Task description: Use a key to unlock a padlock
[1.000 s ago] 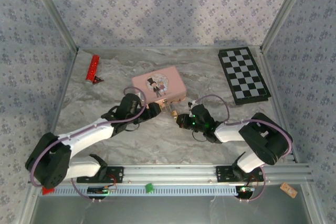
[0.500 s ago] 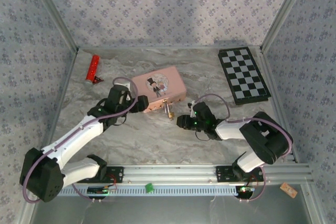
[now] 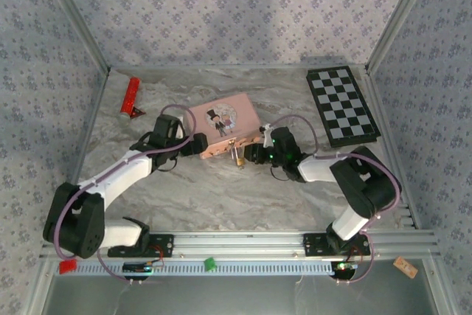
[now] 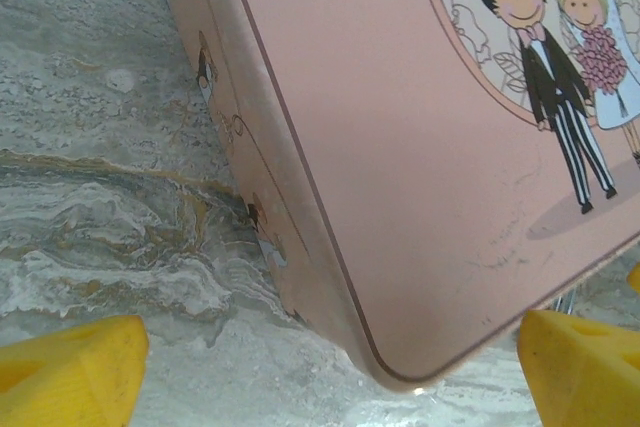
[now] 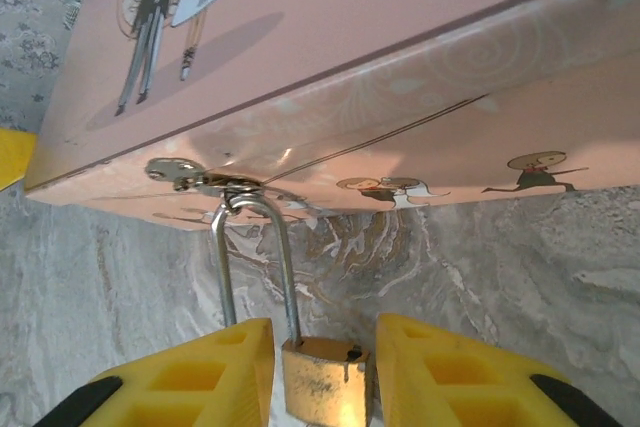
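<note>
My left gripper [image 4: 325, 377] is open wide. Its yellow fingertips [image 4: 70, 367] sit far apart on either side of the near-left corner of the pink picture tin [image 4: 400, 147], and I see no contact with it in the left wrist view. From the top view the tin lies mid-table on the marbled table [image 3: 221, 204], turned at an angle. My left arm reaches in from the left and my right arm from the right. The padlock [image 5: 325, 379] hangs off the tin's near side wall with its brass body down toward the table. Its silvery shackle [image 5: 290, 277] is looped through the tin's small metal hasp [image 5: 215, 182]. My right gripper [image 3: 248, 154] is right at the lock, and its yellow fingers [image 5: 200, 377] flank the brass body closely. A thin gap shows on each side where the frame lets me see. I can't tell if they pinch it lower down. The shackle looks seated in the body by one leg only. A red bar [image 3: 131, 95] lies at the far left and a black-and-white chessboard [image 3: 342, 105] at the far right, both well apart from the tin.
</note>
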Robot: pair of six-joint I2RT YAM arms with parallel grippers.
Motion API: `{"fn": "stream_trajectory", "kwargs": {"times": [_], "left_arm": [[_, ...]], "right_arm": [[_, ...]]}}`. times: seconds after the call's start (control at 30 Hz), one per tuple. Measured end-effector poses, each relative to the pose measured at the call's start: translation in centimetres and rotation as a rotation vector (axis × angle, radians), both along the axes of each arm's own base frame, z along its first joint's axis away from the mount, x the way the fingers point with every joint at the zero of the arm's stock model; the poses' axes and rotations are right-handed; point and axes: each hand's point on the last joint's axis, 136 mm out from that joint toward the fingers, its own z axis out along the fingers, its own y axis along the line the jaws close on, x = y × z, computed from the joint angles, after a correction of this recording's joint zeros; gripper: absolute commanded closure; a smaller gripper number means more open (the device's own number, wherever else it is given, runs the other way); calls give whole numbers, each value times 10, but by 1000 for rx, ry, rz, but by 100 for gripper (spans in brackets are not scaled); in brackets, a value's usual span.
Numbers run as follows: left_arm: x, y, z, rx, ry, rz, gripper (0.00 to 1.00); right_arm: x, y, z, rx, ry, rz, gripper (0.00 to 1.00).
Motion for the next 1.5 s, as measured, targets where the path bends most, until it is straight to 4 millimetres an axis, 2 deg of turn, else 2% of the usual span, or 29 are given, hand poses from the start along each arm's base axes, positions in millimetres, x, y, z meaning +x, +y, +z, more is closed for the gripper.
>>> {"fn": "stream_trajectory", "kwargs": {"times": [0.13, 0.2, 0.3, 0.47, 0.97, 1.33, 1.5], "left_arm": [[6, 0, -9, -39, 32, 14, 5], [9, -3, -12, -66, 43, 21, 5], [11, -9, -16, -100, 57, 18, 7], [11, -23, -21, -150, 84, -12, 8], [-17, -76, -23, -194, 115, -132, 9], [-19, -79, -28, -200, 141, -115, 9], [-18, -78, -28, -204, 142, -101, 9]], "right_arm": [[5, 7, -10, 22, 24, 4, 66], [7, 11, -14, 42, 36, 6, 61], [10, 16, -19, 65, 48, 3, 60], [14, 19, -15, 92, 37, 0, 60], [22, 19, -11, 136, 31, 21, 64], [19, 18, -9, 178, 41, 24, 75], [18, 18, -8, 198, 44, 28, 77]]}}
